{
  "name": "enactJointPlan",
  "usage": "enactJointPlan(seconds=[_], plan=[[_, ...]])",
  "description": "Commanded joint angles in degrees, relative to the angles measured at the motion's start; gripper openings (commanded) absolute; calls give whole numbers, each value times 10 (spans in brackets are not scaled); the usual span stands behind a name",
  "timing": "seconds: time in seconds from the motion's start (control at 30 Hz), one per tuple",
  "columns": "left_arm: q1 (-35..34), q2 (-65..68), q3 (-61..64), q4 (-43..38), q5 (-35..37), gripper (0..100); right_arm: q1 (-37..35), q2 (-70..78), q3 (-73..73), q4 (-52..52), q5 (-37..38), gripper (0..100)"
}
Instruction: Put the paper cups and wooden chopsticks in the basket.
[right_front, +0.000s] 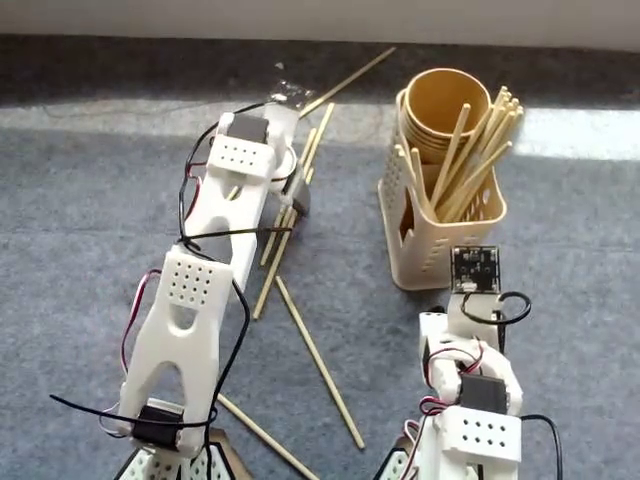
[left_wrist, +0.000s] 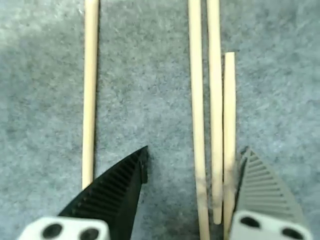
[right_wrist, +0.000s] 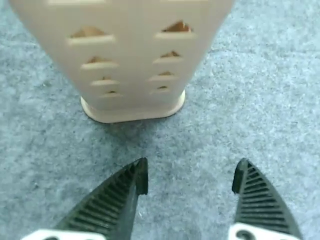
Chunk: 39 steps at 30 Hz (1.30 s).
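Progress is well past halfway, by my reading: the paper cups (right_front: 440, 100) sit nested in the basket (right_front: 430, 262), with a bundle of wooden chopsticks (right_front: 482, 150) leaning beside them. What's left for you is the loose chopsticks (right_front: 318, 362) scattered on the grey mat (right_front: 80, 250). Your left gripper (left_wrist: 195, 152) stands wide open, low over the mat, with three sticks (left_wrist: 215, 110) between its jaws and a fourth stick (left_wrist: 90, 90) just outside. Your right gripper (right_wrist: 190, 165) is spread wide too, empty, facing the basket's foot

High view looks down on the table (right_front: 80, 250); right wrist view closely faces the same basket (right_wrist: 130, 60).
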Motion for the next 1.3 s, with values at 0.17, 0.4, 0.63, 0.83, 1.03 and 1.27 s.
enactJointPlan(seconds=[0.17,0.4,0.63,0.83,1.03,1.27], plan=[[13,29,-6,-3,-6,64,-3,-7,-5,-12,-6,271],[-5,15,-13,-2,-6,4,-3,-7,-4,-12,-6,271],[3,-91,-124,58,-50,4,-4,-7,-4,-12,-6,271],[35,-227,-214,91,-58,4,-4,-7,-4,-12,-6,271],[98,-350,-247,69,-55,4,-5,-7,-4,-12,-6,271],[197,-393,-248,-14,-55,4,-5,-7,-4,-12,-6,271]])
